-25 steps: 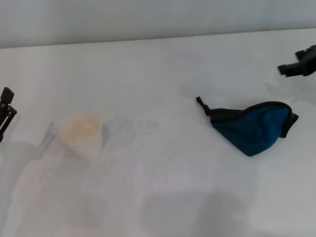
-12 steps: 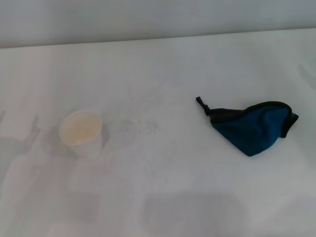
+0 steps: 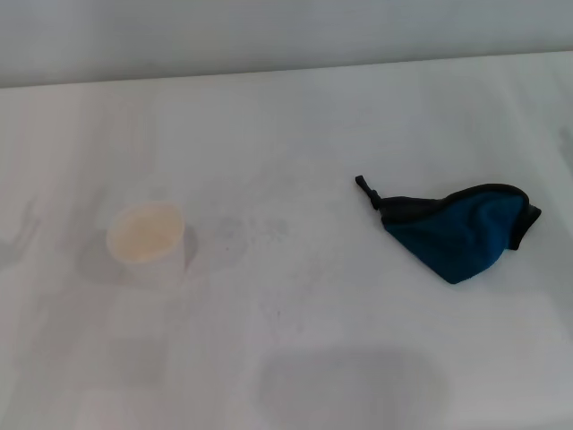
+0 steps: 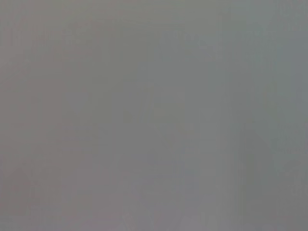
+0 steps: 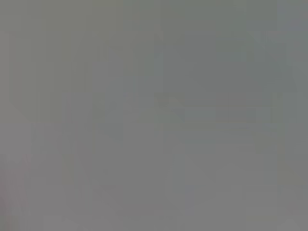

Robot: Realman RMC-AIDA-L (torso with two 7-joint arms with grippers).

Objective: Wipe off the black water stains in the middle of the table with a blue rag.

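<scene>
Nothing dark remains mid-table (image 3: 286, 116) that we can see, only faint grey smudges (image 3: 255, 228) beside the paper cup (image 3: 146, 240), the blue rag (image 3: 461, 231) lies released at right, and neither claw shows, so we cannot tell their state.

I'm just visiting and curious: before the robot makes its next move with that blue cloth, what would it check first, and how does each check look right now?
1. Folded blue rag with black edging lying free on the white table: ok.
2. Dark stain visible mid-table: not ok; only faint grey smudges show.
3. White paper cup upright, apart from the rag: ok.
4. Left hand and right hand visible in the head view: not ok, neither shows.
5. Wrist views useful: not ok, both show plain grey.
6. Hands open or shut: cannot tell.
</scene>
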